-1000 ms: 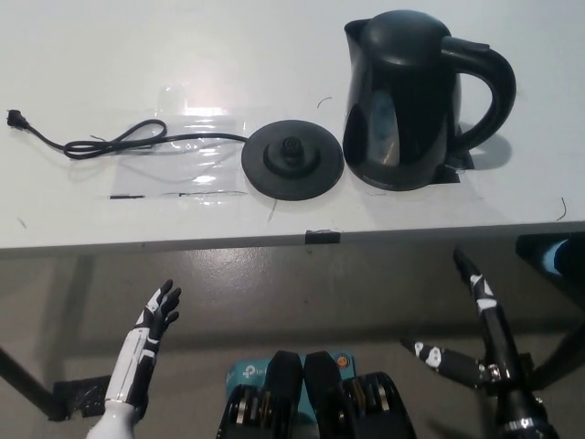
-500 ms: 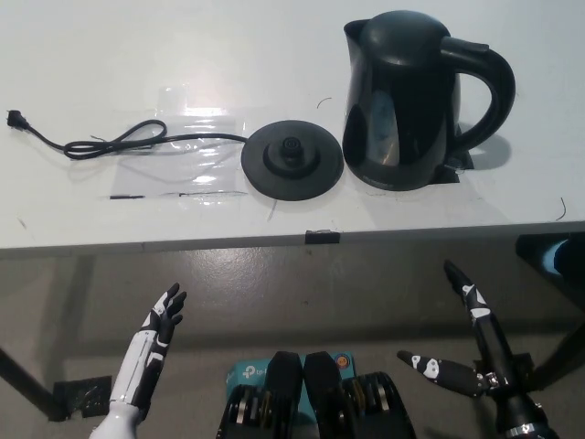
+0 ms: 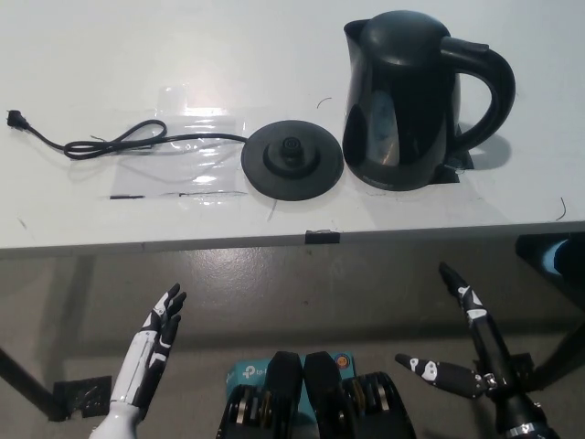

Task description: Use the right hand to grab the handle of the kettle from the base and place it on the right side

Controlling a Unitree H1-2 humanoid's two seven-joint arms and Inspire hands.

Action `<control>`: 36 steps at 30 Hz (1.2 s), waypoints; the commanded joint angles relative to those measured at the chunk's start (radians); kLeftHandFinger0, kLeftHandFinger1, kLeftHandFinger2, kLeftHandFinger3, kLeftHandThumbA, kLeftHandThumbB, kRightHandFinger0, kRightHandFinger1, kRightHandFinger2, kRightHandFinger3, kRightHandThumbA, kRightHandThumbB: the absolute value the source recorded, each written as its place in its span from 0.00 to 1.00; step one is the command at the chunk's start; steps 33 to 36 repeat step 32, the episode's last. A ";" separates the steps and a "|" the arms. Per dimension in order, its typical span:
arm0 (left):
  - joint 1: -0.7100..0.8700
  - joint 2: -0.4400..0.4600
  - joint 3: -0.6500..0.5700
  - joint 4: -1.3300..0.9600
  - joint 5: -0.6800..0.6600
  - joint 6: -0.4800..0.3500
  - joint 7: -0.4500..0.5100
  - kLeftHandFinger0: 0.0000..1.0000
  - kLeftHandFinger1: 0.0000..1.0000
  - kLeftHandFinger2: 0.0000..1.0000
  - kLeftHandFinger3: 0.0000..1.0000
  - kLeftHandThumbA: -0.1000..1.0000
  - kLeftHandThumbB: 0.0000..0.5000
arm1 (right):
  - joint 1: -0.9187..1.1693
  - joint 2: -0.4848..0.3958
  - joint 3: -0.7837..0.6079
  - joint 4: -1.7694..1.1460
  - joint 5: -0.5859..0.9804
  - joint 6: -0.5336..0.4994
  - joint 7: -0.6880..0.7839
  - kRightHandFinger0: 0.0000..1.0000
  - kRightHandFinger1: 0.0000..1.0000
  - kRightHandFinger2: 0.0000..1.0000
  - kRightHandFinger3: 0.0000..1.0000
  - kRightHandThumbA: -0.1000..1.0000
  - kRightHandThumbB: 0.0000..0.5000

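The kettle (image 3: pixel 411 96) stands on the table (image 3: pixel 274 55) near its right edge; the base (image 3: pixel 292 160) lies just left, beside it; the cord (image 3: pixel 110 142) trails toward the left edge.

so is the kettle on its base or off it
Off: the kettle stands upright on the table, right of the empty base.

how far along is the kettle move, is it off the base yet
Done, it seems: the black plastic electric kettle stands on the white table to the right of the round black base, off it. In hand: nothing. The black right hand is open below the table edge, and the white left hand rests open at lower left. Left: seemingly nothing.
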 commanded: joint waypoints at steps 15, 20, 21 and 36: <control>-0.008 0.003 0.010 -0.015 -0.014 -0.033 0.014 1.00 1.00 1.00 1.00 1.00 1.00 | -0.031 0.012 -0.019 -0.015 -0.046 0.012 0.045 1.00 1.00 1.00 1.00 1.00 0.67; -0.007 0.000 0.012 -0.008 -0.038 -0.034 0.003 1.00 1.00 1.00 1.00 1.00 1.00 | -0.031 0.014 -0.018 -0.014 -0.054 0.011 0.054 1.00 1.00 1.00 1.00 1.00 0.66; -0.008 -0.001 0.013 -0.005 -0.042 -0.037 0.002 1.00 1.00 1.00 1.00 1.00 1.00 | -0.030 0.015 -0.019 -0.017 -0.058 0.016 0.054 1.00 1.00 1.00 1.00 1.00 0.67; -0.008 0.004 0.009 -0.007 -0.022 -0.038 0.010 1.00 1.00 1.00 1.00 1.00 1.00 | -0.036 0.016 -0.017 -0.011 -0.078 0.018 0.058 1.00 1.00 1.00 1.00 1.00 0.67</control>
